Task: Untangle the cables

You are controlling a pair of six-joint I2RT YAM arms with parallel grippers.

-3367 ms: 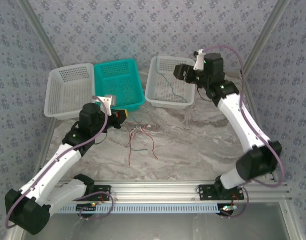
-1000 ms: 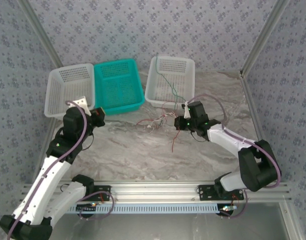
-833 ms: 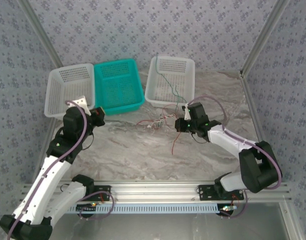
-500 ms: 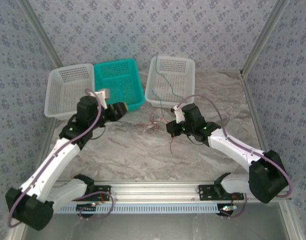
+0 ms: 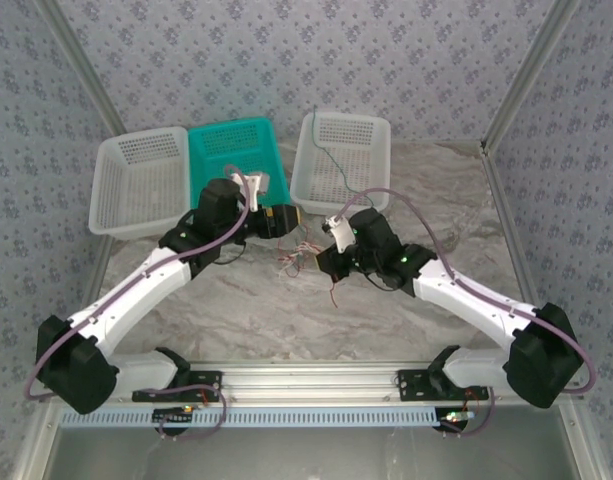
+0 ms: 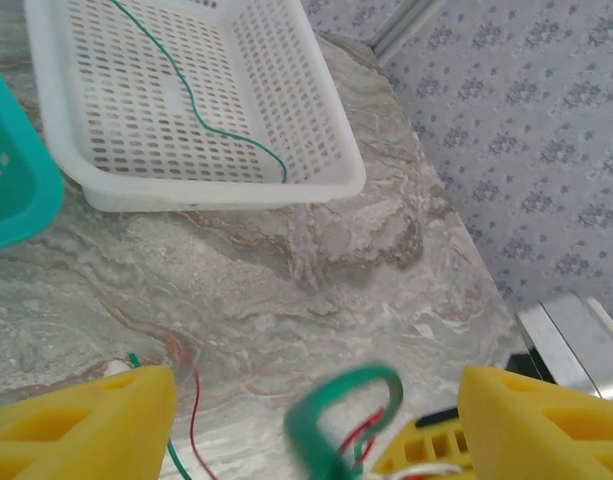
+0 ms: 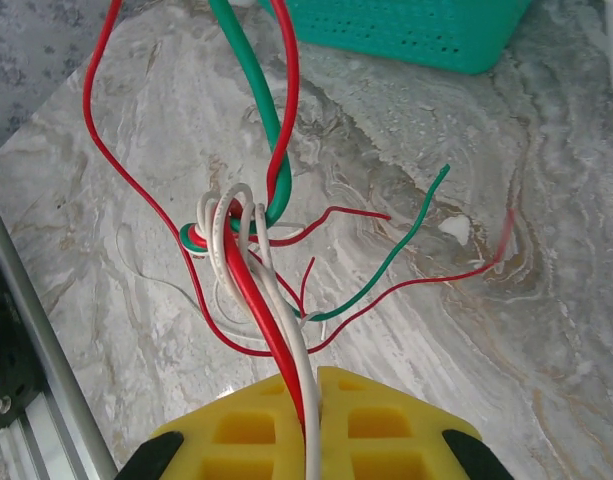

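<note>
Surface: grey marbled table (image 5: 236,310), floral-print walls behind and at both sides.
Baskets: three along the far edge in the top view; white basket (image 5: 136,185) at 10 o'clock, teal basket (image 5: 231,127) at 11, second white basket (image 5: 361,150) at 12 to 1.
Cable tangle (image 5: 302,256): red, green and white strands knotted near table centre, between the two grippers; one loose red end trailing on the marble toward 6.
Green wire (image 6: 231,136): lying apart inside the second white basket, one end sticking up over its rim.
Left gripper (image 5: 291,220): fingers spread wide, just at 12 o'clock of the tangle; blurred green loop between them in the wrist view, contact impossible to tell.
Right gripper (image 5: 321,262): fingers pressed together, pinching red and white strands at the tangle's 4 o'clock side; knot just beyond the fingertips.
</note>
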